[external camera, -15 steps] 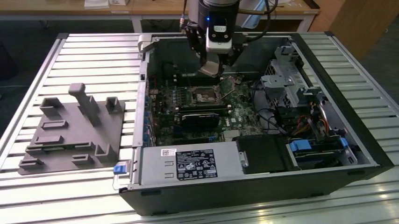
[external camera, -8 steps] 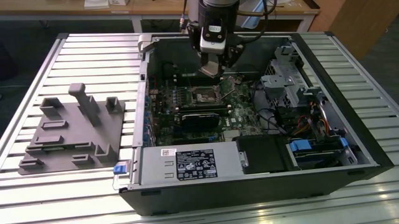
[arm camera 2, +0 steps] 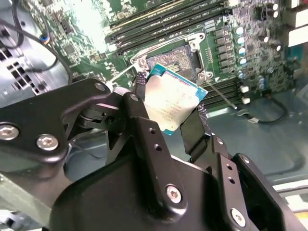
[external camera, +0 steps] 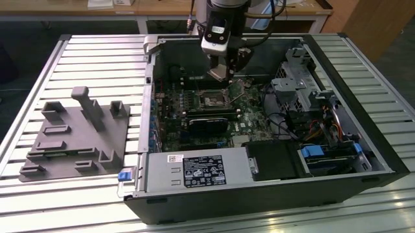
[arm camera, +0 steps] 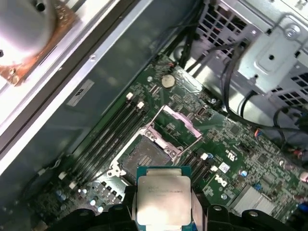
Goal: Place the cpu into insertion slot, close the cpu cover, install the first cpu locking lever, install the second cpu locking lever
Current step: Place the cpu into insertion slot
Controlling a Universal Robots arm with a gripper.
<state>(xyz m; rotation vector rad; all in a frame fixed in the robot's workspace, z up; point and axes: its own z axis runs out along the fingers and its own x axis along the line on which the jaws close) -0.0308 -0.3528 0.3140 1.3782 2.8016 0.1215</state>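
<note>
Two fingers (arm camera 2: pixel 193 132) of the gripper (arm camera 2: pixel 169 102) clamp the chip (arm camera 2: pixel 175 98) by opposite edges; it hangs tilted above the socket (arm camera: pixel 144 156), not touching it. Socket bare, its cover (arm camera: pixel 180 127) swung open alongside. Fingertips partly hidden behind the chip in the first wrist view. Beyond: green motherboard (arm camera: pixel 231 144), open computer case (external camera: pixel 259 199), slatted metal table (external camera: pixel 97 63), and grey fixture (external camera: pixel 77 136) at the exterior view's left.

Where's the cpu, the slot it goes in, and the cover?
the cpu (arm camera: pixel 163 197), first wrist view, middle of its metal top.
the insertion slot (arm camera: pixel 144 156), first wrist view, its dark centre.
the cpu cover (arm camera: pixel 179 117), first wrist view, its silvery frame edge.
</note>
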